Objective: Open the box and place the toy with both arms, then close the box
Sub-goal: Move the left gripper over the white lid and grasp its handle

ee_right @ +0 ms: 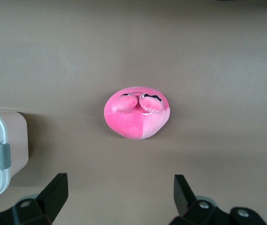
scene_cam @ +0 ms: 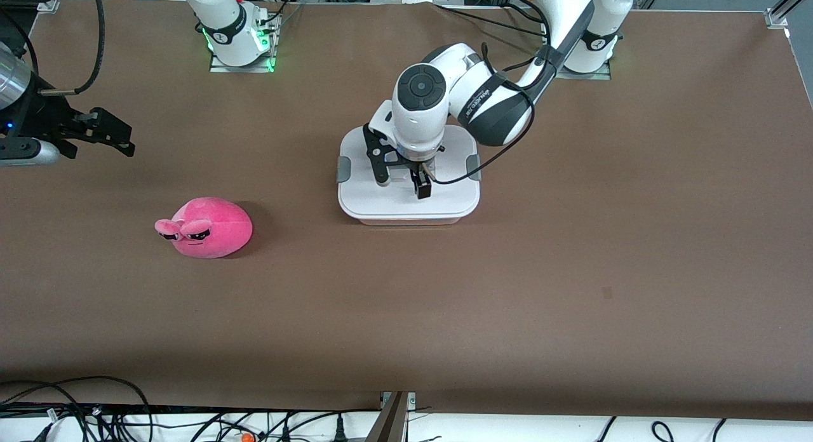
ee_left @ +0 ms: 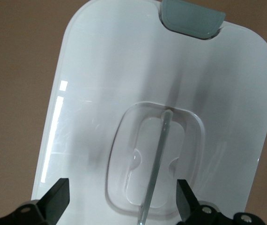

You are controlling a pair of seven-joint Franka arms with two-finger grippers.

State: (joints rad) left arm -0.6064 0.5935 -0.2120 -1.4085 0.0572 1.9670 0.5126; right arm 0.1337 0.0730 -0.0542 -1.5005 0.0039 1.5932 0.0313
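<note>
The box (scene_cam: pixel 408 204) stands closed on the brown bench (scene_cam: pixel 508 289), its white lid (scene_cam: pixel 444 197) seated and a grey clip (scene_cam: pixel 343 169) visible at each short end. The left gripper (scene_cam: pixel 401 183) hangs directly over the lid's middle, jaws wide and holding nothing. The left wrist view resolves what the front view hides beneath the arm: the recessed handle (ee_left: pixel 154 161) in the lid (ee_left: pixel 100 84), lying between the two spread fingertips (ee_left: pixel 56 197), and one clip (ee_left: pixel 192 18) at the lid's edge.

The toy (scene_cam: pixel 204 228) lies on the bench well apart from the box, toward the right arm's end and slightly nearer the front camera than the box. The right gripper (scene_cam: pixel 101 134) hovers over bare bench, also toward the right arm's end from the box, jaws wide and empty. The right wrist view shows the toy (ee_right: pixel 137 112) from above, ear bumps and dark eyes uppermost, with a corner of the box (ee_right: pixel 4 150) and one clip (ee_right: pixel 1 156) at the frame's edge; only here does the tub's pink wall (ee_right: pixel 17 136) show clearly below the lid.
</note>
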